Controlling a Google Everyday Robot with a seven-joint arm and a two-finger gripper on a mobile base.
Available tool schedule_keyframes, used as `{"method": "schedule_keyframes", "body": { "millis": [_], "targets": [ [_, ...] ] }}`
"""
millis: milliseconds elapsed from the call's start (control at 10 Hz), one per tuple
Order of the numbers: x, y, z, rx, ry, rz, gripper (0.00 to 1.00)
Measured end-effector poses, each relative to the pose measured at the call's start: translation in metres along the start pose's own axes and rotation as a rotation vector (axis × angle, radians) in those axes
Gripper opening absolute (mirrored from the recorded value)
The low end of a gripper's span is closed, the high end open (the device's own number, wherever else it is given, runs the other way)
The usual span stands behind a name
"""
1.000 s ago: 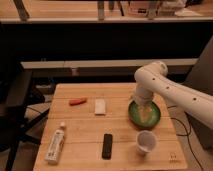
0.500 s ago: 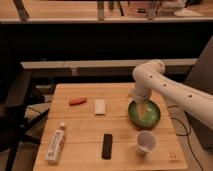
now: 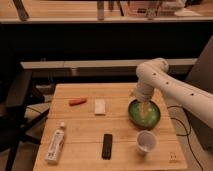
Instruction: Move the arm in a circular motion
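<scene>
A dim room lies behind, with a dark wall and a pale ledge running along the far edge of a light wooden tabletop (image 3: pixel 80 125). A black office chair (image 3: pixel 19 102) stands at the tabletop's left side.

The large white arm of thick rounded tubular segments (image 3: pixel 167 86), speckled with small dark dots, reaches in from the right, bends at an elbow above the tabletop's far right part and turns downward. Its slender pale end effector (image 3: pixel 145 107) hangs over, or perhaps into, the round green bowl (image 3: pixel 145 114) near the right edge; I cannot tell whether it is spread or pressed together.

A white paper cup (image 3: pixel 146 142) stands just in front of the bowl. A flat black bar, possibly a remote control (image 3: pixel 107 146), lies near the front edge. A white tube with printed label (image 3: pixel 55 144) lies at the front left. A small orange-red stick (image 3: pixel 77 101) and a white rectangular block (image 3: pixel 100 106) lie farther back, near each other yet apart.
</scene>
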Motion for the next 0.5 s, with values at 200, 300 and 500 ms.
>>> {"method": "schedule_keyframes", "body": {
  "millis": [200,300,500],
  "targets": [
    [0.008,0.002,0.0,-0.005,-0.005,0.006,0.8],
    [0.009,0.006,-0.001,-0.006,-0.007,0.009,0.8],
    [0.008,0.017,-0.001,-0.015,-0.008,-0.009,0.8]
  ]
}}
